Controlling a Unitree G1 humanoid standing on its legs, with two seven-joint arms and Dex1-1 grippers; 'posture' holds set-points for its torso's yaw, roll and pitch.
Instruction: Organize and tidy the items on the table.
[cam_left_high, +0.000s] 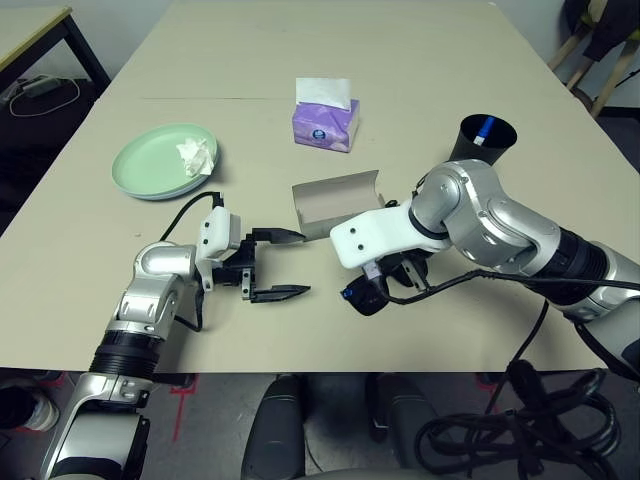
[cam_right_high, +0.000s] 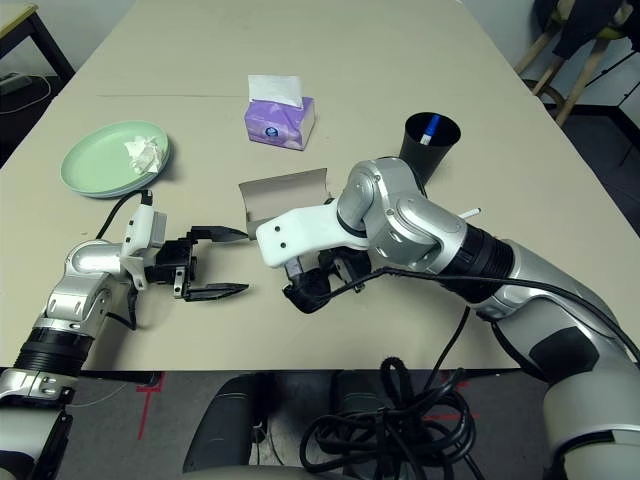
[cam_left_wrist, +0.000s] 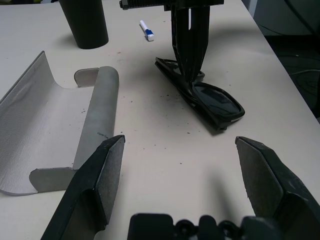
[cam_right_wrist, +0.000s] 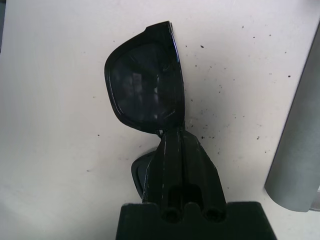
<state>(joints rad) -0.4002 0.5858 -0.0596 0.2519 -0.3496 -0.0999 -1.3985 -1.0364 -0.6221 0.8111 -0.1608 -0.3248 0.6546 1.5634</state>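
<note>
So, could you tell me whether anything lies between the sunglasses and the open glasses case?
Nothing visible does: the right hand is shut on the sunglasses, and only bare table separates them from the open grey case.

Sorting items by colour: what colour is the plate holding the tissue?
Mint green plate, clearest in the left eye view.

Even, soft overhead light falls on the table (cam_left_high: 420, 60), with faint shadows under the arms (nothing harsh). The head views are sharp. In the right wrist view, the sunglasses (cam_right_wrist: 145, 95) show a dull sheen, and the near fingers (cam_right_wrist: 182, 170) blur.
</note>
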